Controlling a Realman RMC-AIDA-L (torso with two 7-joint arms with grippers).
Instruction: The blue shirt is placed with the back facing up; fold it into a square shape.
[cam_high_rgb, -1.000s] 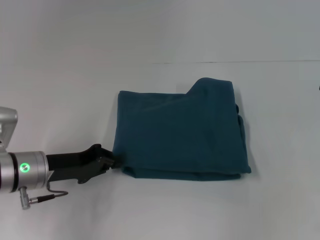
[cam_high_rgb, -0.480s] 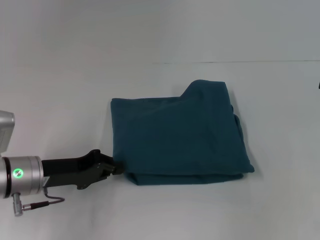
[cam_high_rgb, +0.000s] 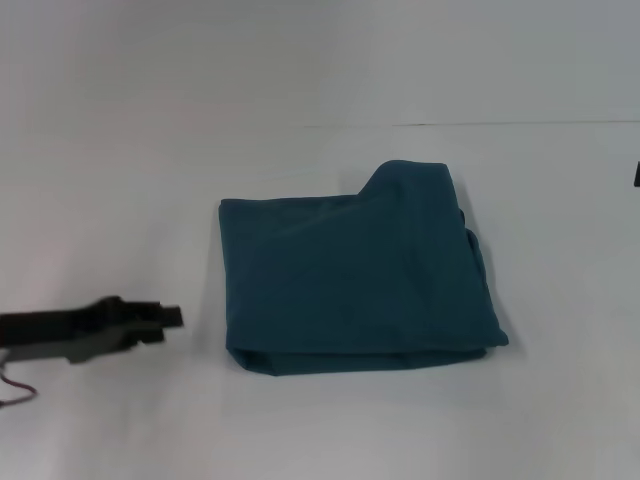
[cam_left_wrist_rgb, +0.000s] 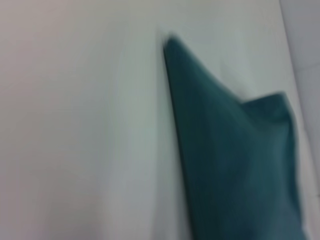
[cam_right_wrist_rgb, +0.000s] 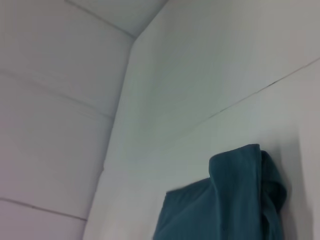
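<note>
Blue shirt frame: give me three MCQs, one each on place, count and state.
1. Where is the left gripper?
A. on the blue shirt
B. on the robot's left of the shirt, apart from it
C. under it

2. How many cloths lie on the table?
A. one
B. two
C. three

3. How does the blue shirt lie?
A. spread flat with sleeves out
B. crumpled in a ball
C. folded into a rough square

Answers: 1 B, bare table shows between gripper and shirt; 2 A, only the shirt is there; 3 C, stacked layers show along its near edge.
</note>
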